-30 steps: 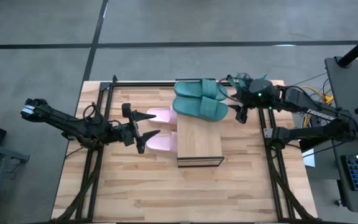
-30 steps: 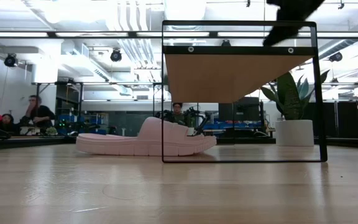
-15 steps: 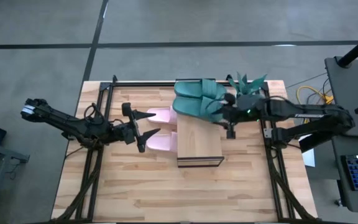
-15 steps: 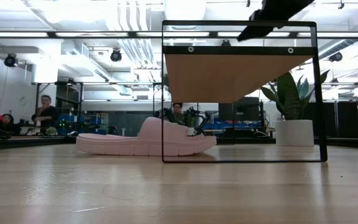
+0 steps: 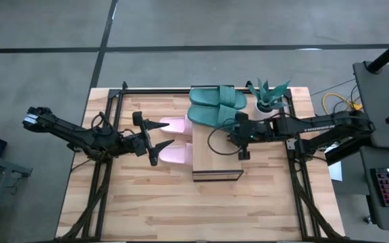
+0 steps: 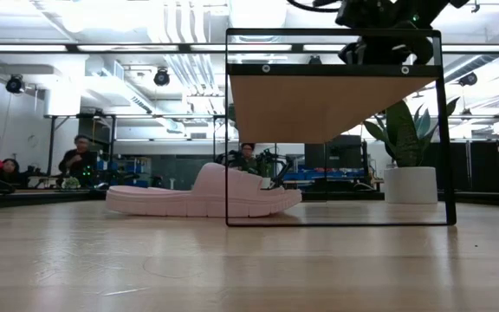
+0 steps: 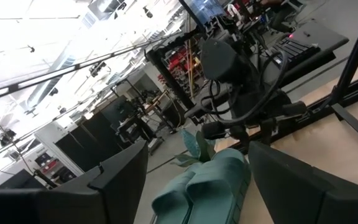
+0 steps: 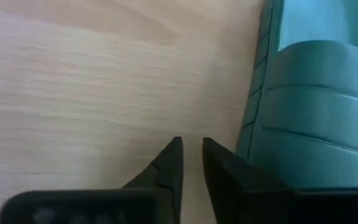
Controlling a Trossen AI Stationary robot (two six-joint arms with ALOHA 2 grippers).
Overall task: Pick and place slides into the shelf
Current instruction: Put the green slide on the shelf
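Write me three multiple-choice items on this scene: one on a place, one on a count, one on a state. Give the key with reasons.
1. Where do the pink slides lie?
A. On top of the shelf's plank
B. On the tabletop at the left side of the shelf, one reaching under it
C. On the floor beside the table

2. How many teal slides are in view?
A. One
B. Two
C. Four

3. How is the left hand?
A. Open and holding nothing
B. Shut on a pink slide
C. Shut on a teal slide

Key:
1 B: the low view shows a pink slide flat on the tabletop with its end inside the shelf's frame.
2 B: the high view shows one teal pair side by side.
3 A: the fingers stand wide apart in the high and left wrist views, with nothing gripped.
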